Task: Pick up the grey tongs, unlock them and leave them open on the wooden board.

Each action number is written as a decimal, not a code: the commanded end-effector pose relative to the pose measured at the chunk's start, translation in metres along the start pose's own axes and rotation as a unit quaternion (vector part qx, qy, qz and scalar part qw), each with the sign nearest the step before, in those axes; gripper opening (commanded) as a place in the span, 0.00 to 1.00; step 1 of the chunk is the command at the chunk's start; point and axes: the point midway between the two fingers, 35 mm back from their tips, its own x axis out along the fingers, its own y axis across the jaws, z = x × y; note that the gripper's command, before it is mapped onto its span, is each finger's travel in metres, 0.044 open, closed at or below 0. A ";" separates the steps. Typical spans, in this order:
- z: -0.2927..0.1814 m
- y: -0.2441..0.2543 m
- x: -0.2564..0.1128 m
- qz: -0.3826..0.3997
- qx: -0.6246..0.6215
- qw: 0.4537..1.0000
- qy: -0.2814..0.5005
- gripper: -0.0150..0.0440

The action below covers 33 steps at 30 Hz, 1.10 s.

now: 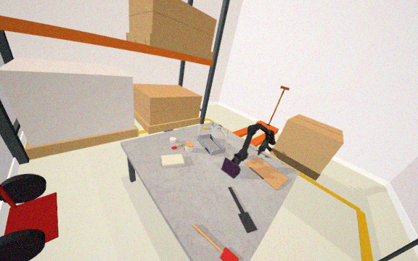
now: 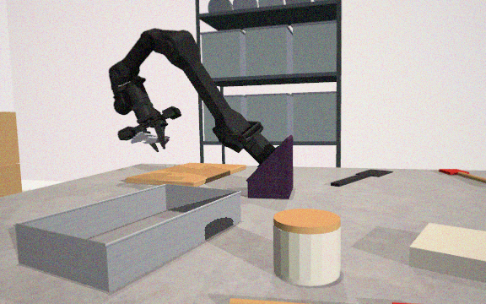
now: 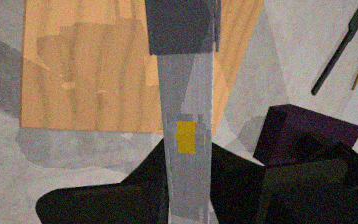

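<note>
My gripper [image 2: 159, 145] [image 3: 180, 141] is shut on the grey tongs [image 2: 143, 138] [image 3: 187, 95] and holds them in the air, above the level of the wooden board [image 1: 267, 173] [image 2: 163, 176] [image 3: 90, 100]. In the wrist view the tongs run up the middle between the fingers, with a yellow mark and a dark grey part at the top, seen over the board. In the exterior view they look nearly level, foreshortened. Whether they are locked cannot be told. The grey roasting tin [image 1: 218, 150] [image 2: 57, 257] stands on the table away from the gripper, with nothing across it.
The purple arm base [image 1: 231, 167] [image 2: 277, 181] [image 3: 315, 132] stands beside the board. A lidded jar [image 1: 189, 148] [image 2: 306, 257] and a cream block [image 1: 173, 159] [image 2: 471, 241] are on the table. A black spatula [image 1: 247, 222] [image 3: 340, 50] and a red-headed tool [image 1: 228, 254] lie beyond the base.
</note>
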 end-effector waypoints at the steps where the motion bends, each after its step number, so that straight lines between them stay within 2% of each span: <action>1: 0.008 -0.004 0.000 0.005 0.012 1.000 0.007 0.00; 33: 0.086 -0.051 -0.017 0.100 0.133 0.986 0.013 0.00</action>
